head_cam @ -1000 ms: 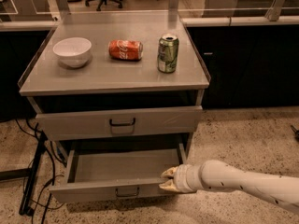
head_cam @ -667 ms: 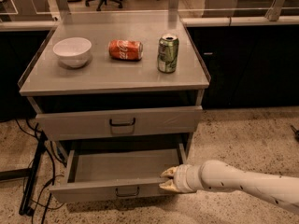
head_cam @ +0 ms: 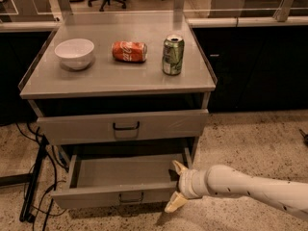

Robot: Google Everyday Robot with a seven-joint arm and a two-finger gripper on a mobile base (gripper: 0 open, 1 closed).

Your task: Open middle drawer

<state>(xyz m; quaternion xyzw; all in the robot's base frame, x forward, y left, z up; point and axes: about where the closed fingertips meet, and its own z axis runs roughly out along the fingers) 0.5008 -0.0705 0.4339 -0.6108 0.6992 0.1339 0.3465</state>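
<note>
While my gripper (head_cam: 172, 186) is hanging spread wide at lower centre, I'm risking a clumsy retreat knocking the middle drawer (head_cam: 91, 197) shut.

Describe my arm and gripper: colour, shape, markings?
The arm is a smooth off-white tube with small dark dots and a ringed collar at the wrist. The gripper, at the middle drawer's right front corner, has two cream, pointed jaws. No cables visible.

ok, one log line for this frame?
middle drawer: pulled out | gripper: open, at drawer's right front corner, one finger inside, one outside the front panel
</note>
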